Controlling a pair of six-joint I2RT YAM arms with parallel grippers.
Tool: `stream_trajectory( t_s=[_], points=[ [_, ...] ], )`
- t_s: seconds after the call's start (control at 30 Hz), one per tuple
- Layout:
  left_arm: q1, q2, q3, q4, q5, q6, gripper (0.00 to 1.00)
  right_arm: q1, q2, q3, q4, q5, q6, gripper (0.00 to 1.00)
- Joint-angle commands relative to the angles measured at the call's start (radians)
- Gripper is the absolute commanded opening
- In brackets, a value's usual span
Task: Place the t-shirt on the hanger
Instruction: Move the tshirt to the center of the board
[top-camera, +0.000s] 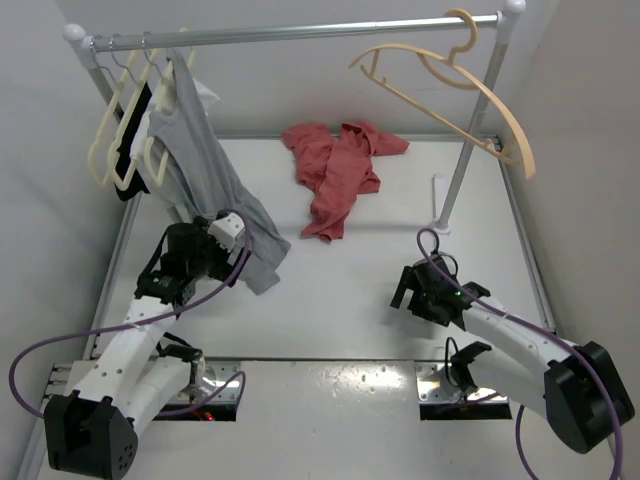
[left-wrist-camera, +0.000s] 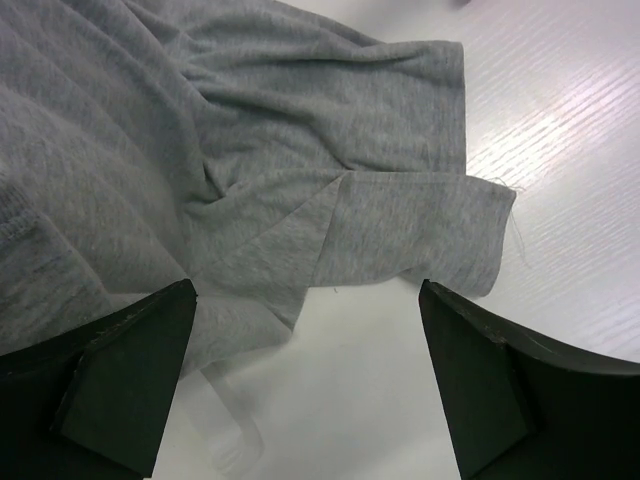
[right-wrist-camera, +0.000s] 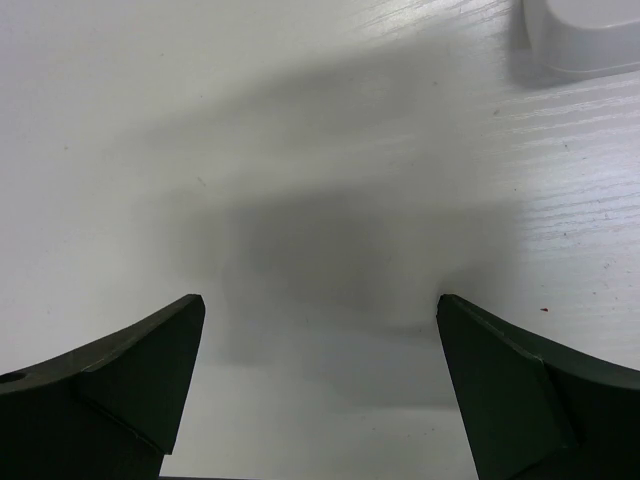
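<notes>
A: White worktop (top-camera: 350, 300), pale walls on three sides. Rack rail (top-camera: 300, 32) spans the far end, overhead.

B: Noted. Largest cloth?

A: Grey t-shirt (top-camera: 205, 170). Hangs at the rail's left end, and its tail drapes down onto the worktop. Next in size is the t-shirt (top-camera: 338, 175): salmon-red, crumpled in a heap, lying on the worktop at the far middle, below the rail. Well apart from both arms.

B: And the hanger?

A: The hanger (top-camera: 452, 66) is pale beige and hooked on the rail near the right end. It is tilted, with one arm sloping down beside the right post. It sits above and to the right of the t-shirt, not touching it. Cream hangers (top-camera: 125, 140) cluster at the left end with the grey t-shirt.

B: Pincers?

A: Left pincer (left-wrist-camera: 307, 290): jaws spread wide, raised over the grey t-shirt's hem where cloth meets bare worktop. Grips nothing.

B: Right?

A: Right pincer (right-wrist-camera: 320, 300): jaws likewise spread, over bare worktop, shadow beneath. White rack foot (right-wrist-camera: 590, 35) lies ahead, to its right.
</notes>
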Motion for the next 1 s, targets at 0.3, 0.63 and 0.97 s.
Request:
stream_trajectory(
  t_s=[0.3, 0.63, 0.97],
  points=[
    [-0.037, 0.019, 0.091, -0.177, 0.351, 0.239, 1.0, 0.008, 0.007, 0.022, -0.031, 0.002, -0.001, 1.0],
    [-0.396, 0.295, 0.328, -0.126, 0.009, 0.194, 0.99, 0.008, 0.115, 0.214, -0.111, 0.076, -0.058, 1.0],
    [-0.452, 0.821, 0.69, 0.258, 0.018, -0.182, 0.99, -0.003, 0.426, 0.497, -0.087, 0.057, -0.133, 1.0]
  ],
)
